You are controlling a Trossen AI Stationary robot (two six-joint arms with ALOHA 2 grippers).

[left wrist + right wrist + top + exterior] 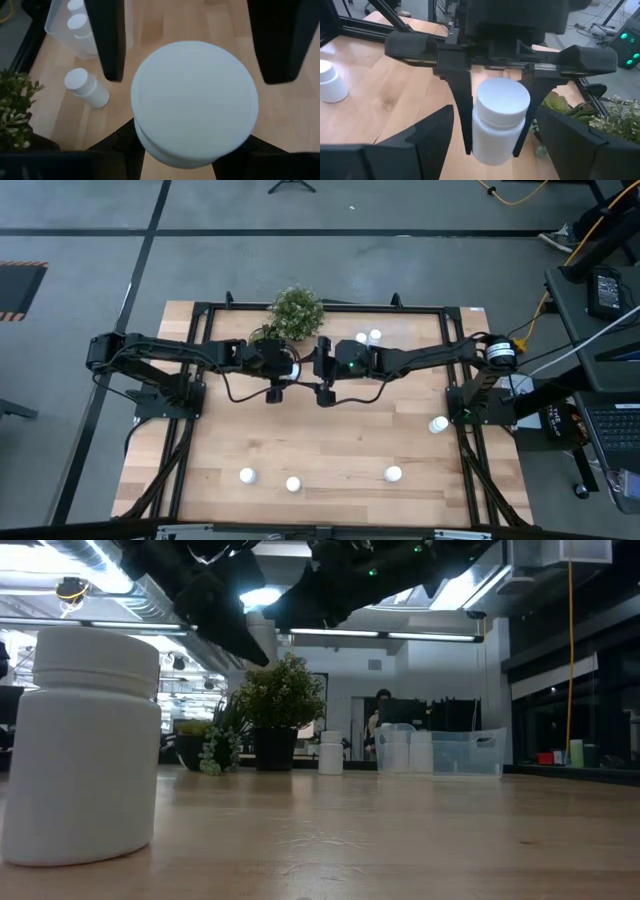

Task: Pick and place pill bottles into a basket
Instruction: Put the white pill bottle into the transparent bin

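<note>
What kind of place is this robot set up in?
Probably a robotics lab or workshop. A wooden table in a black frame stands on a grey taped floor, a side desk holds a laptop amid cables, and the low view shows exposed ceiling ducts.

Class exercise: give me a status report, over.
Left gripper shut on a pill bottle, off the table. Right gripper open, facing it. Basket holds two bottles. Loose bottle beside the basket, plant close by.
</note>
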